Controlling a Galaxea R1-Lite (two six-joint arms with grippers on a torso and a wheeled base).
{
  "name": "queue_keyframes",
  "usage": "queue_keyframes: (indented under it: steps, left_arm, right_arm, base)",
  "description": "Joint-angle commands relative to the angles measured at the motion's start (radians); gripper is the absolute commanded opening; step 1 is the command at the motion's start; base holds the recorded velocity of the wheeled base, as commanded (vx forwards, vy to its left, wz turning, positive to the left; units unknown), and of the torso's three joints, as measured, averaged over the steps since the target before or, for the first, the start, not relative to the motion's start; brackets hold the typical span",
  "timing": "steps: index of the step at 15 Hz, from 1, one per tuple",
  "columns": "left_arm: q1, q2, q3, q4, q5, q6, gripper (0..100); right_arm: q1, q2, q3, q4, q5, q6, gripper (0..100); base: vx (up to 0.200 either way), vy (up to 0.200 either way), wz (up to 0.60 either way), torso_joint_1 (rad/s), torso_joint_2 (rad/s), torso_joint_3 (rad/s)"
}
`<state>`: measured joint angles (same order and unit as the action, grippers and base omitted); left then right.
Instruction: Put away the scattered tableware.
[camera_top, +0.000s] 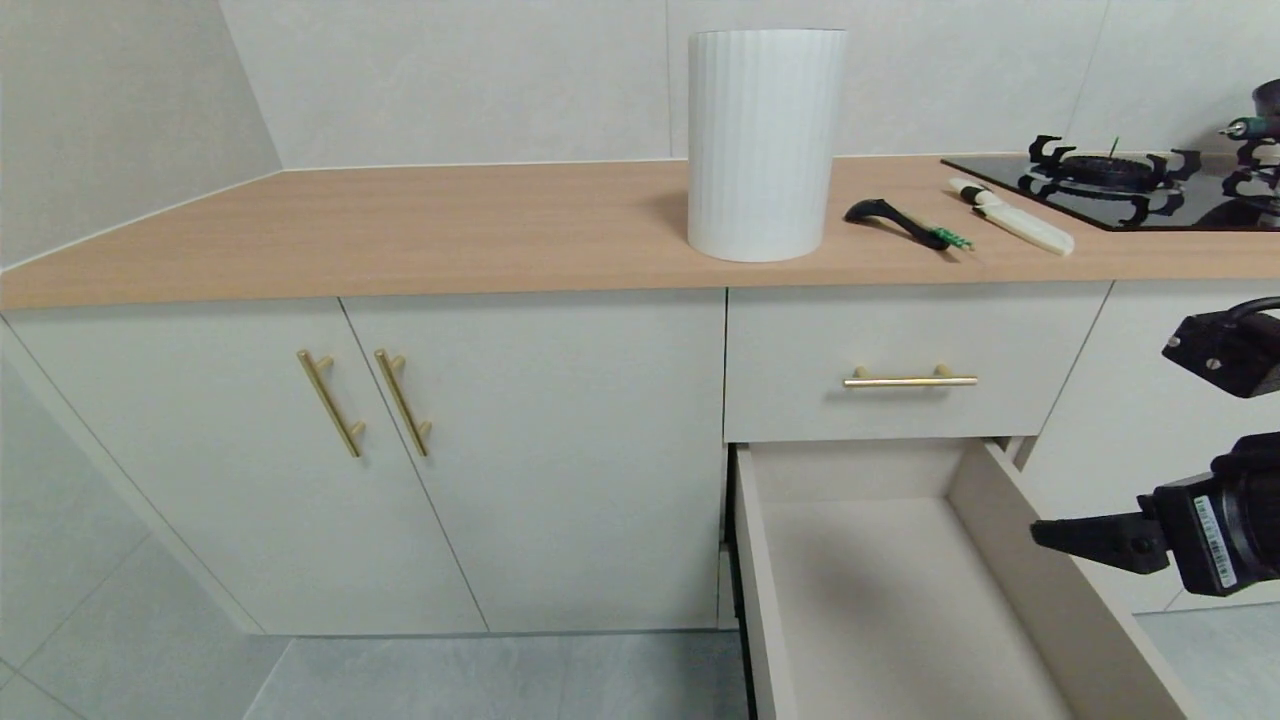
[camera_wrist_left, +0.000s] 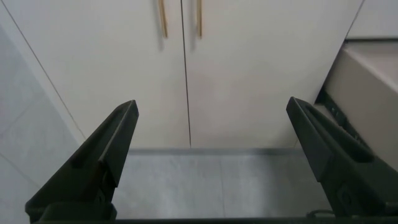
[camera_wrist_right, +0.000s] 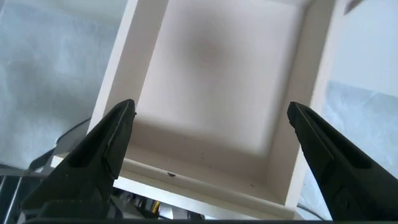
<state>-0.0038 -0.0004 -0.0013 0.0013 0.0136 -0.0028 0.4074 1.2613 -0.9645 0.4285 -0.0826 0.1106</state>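
right pincer (camera_wrist_right: 211, 112): fingers spread wide, hanging over the open drawer (camera_top: 757, 600), close to its right wall.
left pincer (camera_wrist_left: 210, 107): fingers spread wide, facing the cupboard doors (camera_wrist_left: 249, 68), low near the floor (camera_wrist_left: 205, 180).
peeler (camera_top: 905, 222): flat on the countertop (camera_top: 400, 230), above and beyond the right pincer, well apart from it.
knife (camera_top: 1012, 216): just beside the peeler, nearer the hob (camera_top: 1110, 185), well apart from both pincers.
white ribbed canister (camera_top: 765, 145): upright on the countertop, left of the peeler.
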Motion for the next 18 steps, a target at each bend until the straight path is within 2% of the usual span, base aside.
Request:
queue_keyframes:
  steps: [1, 3, 5, 10, 15, 18]
  left_arm:
    - [0.001, 0.000, 0.000, -0.001, 0.000, 0.000, 100]
    - [0.001, 0.000, 0.000, -0.001, 0.000, 0.000, 100]
    - [0.001, 0.000, 0.000, -0.001, 0.002, 0.000, 100]
    - [0.001, 0.000, 0.000, -0.001, 0.000, 0.000, 100]
    - [0.001, 0.000, 0.000, -0.001, 0.000, 0.000, 100]
    - [0.001, 0.000, 0.000, -0.001, 0.000, 0.000, 100]
  right_arm:
    - [0.001, -0.014, 0.000, -0.001, 0.000, 0.000, 100]
    - [-0.002, -0.008, -0.010, -0.027, 0.000, -0.002, 100]
    - [-0.045, 0.063, -0.042, -0.136, -0.002, -0.023, 100]
    - [-0.131, 0.211, -0.152, -0.226, 0.009, -0.060, 100]
    - [-0.190, 0.434, -0.404, -0.234, 0.027, -0.094, 100]
    - [-0.194, 0.580, -0.528, -0.231, 0.015, -0.101, 100]
  base:
    - [0.000, 0.000, 0.00, 0.076, -0.37, -0.359]
    - [0.000, 0.000, 0.00, 0.049, -0.56, -0.354]
    - [0.000, 0.000, 0.00, 0.100, -0.50, -0.342]
    - [0.000, 0.000, 0.00, 0.139, -0.46, -0.323]
    - [0.000, 0.000, 0.00, 0.165, -0.45, -0.299]
    - [0.000, 0.000, 0.00, 0.050, -0.13, -0.084]
